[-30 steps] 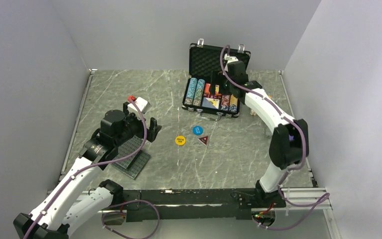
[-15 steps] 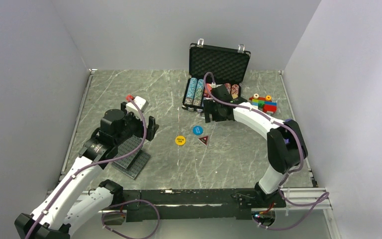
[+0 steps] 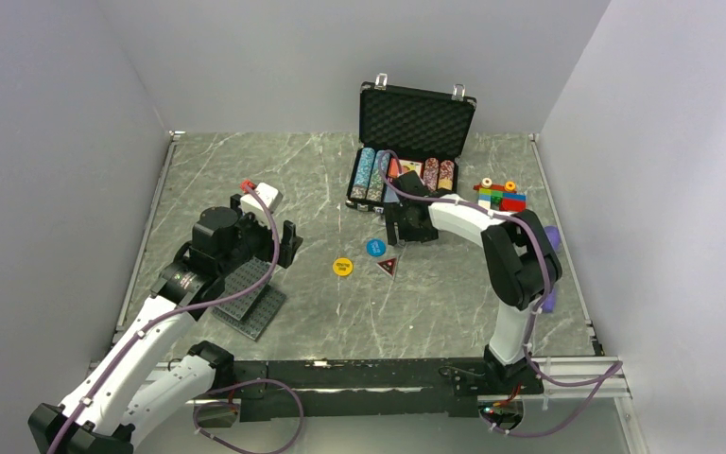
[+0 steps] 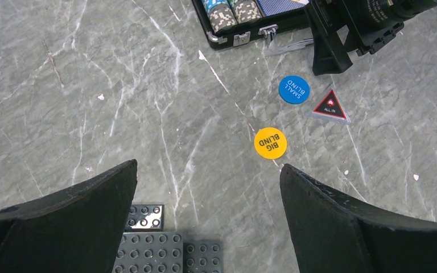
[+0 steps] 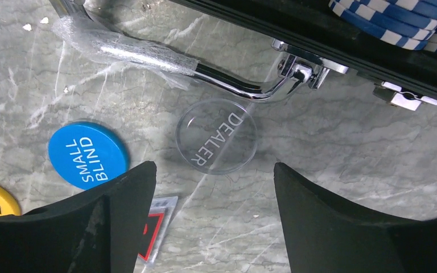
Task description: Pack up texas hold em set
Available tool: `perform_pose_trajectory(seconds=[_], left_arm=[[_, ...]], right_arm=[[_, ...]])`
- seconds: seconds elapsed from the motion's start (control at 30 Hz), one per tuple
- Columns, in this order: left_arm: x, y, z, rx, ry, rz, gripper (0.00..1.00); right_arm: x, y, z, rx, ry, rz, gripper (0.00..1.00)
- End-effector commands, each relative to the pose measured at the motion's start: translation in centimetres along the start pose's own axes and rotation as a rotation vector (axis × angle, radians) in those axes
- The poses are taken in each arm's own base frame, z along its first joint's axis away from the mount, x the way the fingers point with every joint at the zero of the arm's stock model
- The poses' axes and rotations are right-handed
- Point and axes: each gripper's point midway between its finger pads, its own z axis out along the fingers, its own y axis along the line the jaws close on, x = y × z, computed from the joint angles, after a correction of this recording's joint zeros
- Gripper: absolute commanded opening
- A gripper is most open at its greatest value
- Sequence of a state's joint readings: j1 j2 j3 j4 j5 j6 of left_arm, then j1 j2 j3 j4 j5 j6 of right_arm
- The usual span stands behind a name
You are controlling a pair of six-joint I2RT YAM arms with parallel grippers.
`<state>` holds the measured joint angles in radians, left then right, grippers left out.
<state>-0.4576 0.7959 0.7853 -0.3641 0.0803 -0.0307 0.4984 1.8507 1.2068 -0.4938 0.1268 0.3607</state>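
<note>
The black briefcase (image 3: pixel 417 112) stands open at the back of the table, its chip rows (image 3: pixel 371 172) showing. In front of it lie the blue button (image 3: pixel 375 248), the yellow button (image 3: pixel 342 267) and the red-triangle button (image 3: pixel 388 267). A clear dealer disc (image 5: pixel 217 136) lies beside the case handle (image 5: pixel 148 52) in the right wrist view. My right gripper (image 5: pixel 211 182) is open and empty, low over the table just before that disc; the top view shows it (image 3: pixel 406 227) at the case's front edge. My left gripper (image 4: pixel 207 182) is open and empty above the left table.
Dark grey studded plates (image 3: pixel 249 293) lie under my left arm, also in the left wrist view (image 4: pixel 142 244). A colourful toy-block figure (image 3: pixel 499 197) stands right of the case. The white block (image 3: pixel 262 197) at the left is my left arm's wrist camera.
My right arm has swung from inside the case, down and forward, to the table in front of the case. The left arm has barely moved.
</note>
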Motion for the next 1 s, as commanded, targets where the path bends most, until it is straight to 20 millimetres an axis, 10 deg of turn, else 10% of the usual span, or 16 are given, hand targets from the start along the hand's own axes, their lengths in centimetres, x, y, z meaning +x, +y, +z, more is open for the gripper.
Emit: perform_pose_trajectory(seconds=[0.0,0.97], left_arm=[[-1.8,0.2,-0.3,-0.016,-0.048,-0.012,0.99],[-2.2,0.3,-0.8,-0.019,-0.07,-0.009,0.99]], right_arm=[[-1.5,0.7,-0.3,-0.015,-0.03,0.015,0.78],[-1.3,-0.1,1.0,0.016,0.005,0.011,0.66]])
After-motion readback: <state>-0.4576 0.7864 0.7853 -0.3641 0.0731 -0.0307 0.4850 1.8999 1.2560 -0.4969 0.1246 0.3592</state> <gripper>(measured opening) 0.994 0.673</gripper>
